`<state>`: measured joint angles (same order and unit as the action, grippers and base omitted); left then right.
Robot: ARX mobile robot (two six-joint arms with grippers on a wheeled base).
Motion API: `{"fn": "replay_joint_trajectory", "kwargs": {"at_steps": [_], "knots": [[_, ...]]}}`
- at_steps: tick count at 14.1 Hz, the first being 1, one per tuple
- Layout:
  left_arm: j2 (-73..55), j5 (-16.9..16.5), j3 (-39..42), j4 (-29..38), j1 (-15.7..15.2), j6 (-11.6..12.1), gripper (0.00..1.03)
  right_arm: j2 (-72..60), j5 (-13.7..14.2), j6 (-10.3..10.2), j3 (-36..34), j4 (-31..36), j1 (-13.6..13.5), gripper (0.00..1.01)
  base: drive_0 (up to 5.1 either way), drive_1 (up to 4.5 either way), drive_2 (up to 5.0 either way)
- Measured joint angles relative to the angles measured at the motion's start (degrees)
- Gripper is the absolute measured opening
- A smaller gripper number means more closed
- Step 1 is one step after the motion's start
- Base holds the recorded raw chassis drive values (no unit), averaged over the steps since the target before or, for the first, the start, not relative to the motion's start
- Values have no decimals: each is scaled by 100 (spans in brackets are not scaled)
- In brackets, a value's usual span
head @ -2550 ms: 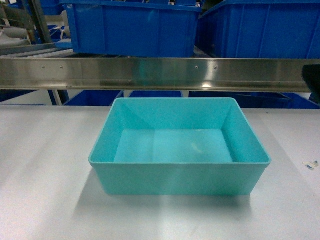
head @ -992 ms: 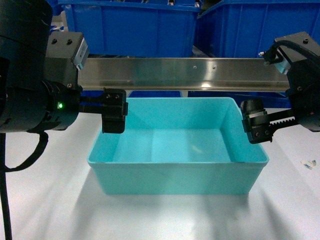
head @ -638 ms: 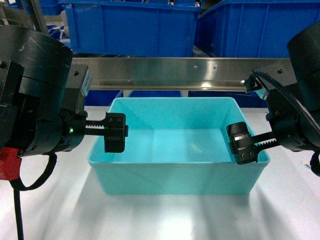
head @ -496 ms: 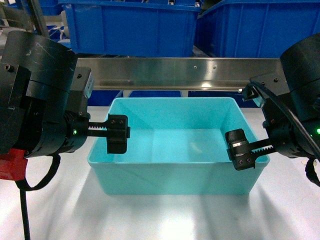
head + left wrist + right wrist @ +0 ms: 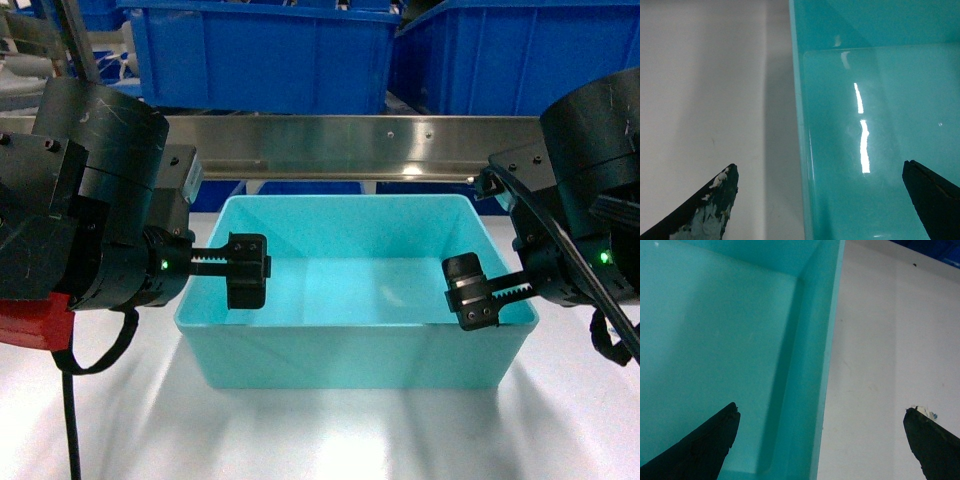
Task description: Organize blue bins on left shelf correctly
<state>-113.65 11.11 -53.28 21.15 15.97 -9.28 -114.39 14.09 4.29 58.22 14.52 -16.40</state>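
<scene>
Warehouse or factory parts-storage area. Evidence: a stainless-steel rack (image 5: 330,146) with a long shiny rail across the head view; large royal-blue plastic bins (image 5: 262,55) sitting in a row on its tier, more blue showing under the rail. In front, a plain grey-white worktable (image 5: 100,400) carrying a turquoise tub (image 5: 357,352). Hard surfaces and storage gear throughout; nothing domestic shows.

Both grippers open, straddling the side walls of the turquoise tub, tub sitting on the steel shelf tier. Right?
Not quite: the turquoise tub sits on the grey-white tabletop, in front of the steel shelf, as the head view shows. The left gripper and right gripper are open and straddle its walls.
</scene>
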Motion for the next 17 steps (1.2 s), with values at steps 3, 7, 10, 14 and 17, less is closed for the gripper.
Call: {"fn": "replay_joint_trajectory", "kwargs": {"at_steps": [3, 7, 10, 14, 17], "knots": [[-26, 55, -26, -9, -4, -114, 98, -22, 66, 184, 229, 44, 39, 98, 0, 0, 0], [-129, 22, -50, -70, 46, -214, 98, -192, 105, 186, 160, 144, 149, 98, 0, 0, 0], [-127, -4, -144, -140, 94, -225, 98, -192, 70, 232, 162, 184, 199, 98, 0, 0, 0], [-122, -17, -166, -142, 120, -225, 98, -190, 55, 273, 173, 190, 256, 98, 0, 0, 0], [-105, -33, -168, -168, 120, -227, 98, -188, 11, 295, 201, 164, 280, 98, 0, 0, 0]]}}
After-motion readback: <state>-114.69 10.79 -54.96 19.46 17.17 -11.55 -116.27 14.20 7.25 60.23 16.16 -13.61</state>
